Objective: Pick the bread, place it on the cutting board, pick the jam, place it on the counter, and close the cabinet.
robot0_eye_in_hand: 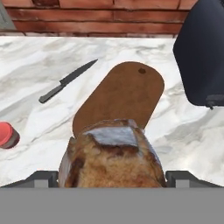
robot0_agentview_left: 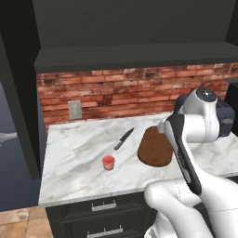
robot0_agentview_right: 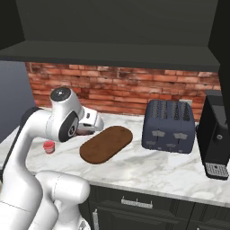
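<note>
The bread [robot0_eye_in_hand: 111, 159], a mottled-brown roll with pale patches, sits between my fingertips [robot0_eye_in_hand: 41, 178] in the hand view. My gripper [robot0_eye_in_hand: 112, 175] is shut on it, above the near end of the cutting board [robot0_eye_in_hand: 122, 96]. That dark-brown oval board [robot0_agentview_left: 155, 148] lies on the marble counter [robot0_agentview_left: 79, 153], right of centre. The jam [robot0_agentview_left: 108, 162], a small red jar, stands on the counter left of the board [robot0_agentview_right: 106, 143] and shows again at the left edges [robot0_agentview_right: 49, 147] [robot0_eye_in_hand: 6, 134]. The dark cabinet [robot0_agentview_left: 130, 28] hangs overhead, with an open door [robot0_agentview_left: 18, 93] at the far left.
A black knife [robot0_agentview_left: 124, 138] lies between the jam and the brick wall. A dark blue toaster [robot0_agentview_right: 168, 126] stands right of the board, and a black coffee machine [robot0_agentview_right: 215, 134] beyond it. A wall outlet [robot0_agentview_left: 74, 109] is on the bricks.
</note>
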Robot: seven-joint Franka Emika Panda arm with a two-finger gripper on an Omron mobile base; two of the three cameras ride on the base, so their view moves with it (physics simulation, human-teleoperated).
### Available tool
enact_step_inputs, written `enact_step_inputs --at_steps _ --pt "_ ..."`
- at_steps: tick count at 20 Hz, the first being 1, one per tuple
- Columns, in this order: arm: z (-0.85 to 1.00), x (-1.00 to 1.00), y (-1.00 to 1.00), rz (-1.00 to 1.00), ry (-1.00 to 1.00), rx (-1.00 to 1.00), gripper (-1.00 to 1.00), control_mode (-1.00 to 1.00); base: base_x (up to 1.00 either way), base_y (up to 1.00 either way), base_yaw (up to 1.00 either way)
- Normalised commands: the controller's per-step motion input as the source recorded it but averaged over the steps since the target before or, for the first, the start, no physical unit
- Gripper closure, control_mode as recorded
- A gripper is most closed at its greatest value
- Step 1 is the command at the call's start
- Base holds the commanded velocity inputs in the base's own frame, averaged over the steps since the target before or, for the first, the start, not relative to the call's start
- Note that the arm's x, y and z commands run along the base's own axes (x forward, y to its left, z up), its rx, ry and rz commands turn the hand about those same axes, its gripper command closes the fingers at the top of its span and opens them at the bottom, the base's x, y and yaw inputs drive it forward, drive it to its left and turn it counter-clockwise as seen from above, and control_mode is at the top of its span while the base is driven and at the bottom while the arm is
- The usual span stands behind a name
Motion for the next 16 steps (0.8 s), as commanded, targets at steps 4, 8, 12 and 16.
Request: enact_step_inputs --at_steps 4,8,12,16 --pt "-0.17 0.28 0.0 0.0 0.0 0.0 1.0 -1.0 0.0 0.0 0.0" --pt "-0.07 0.31 0.0 0.0 0.03 0.0 1.0 -1.0 0.0 0.0 0.0" --pt "-0.04 0.24 -0.04 0.0 0.05 0.0 1.0 -1.0 0.0 0.0 0.0" --pt "-0.03 0.2 -0.07 0.0 0.05 0.0 1.0 -1.0 0.0 0.0 0.0"
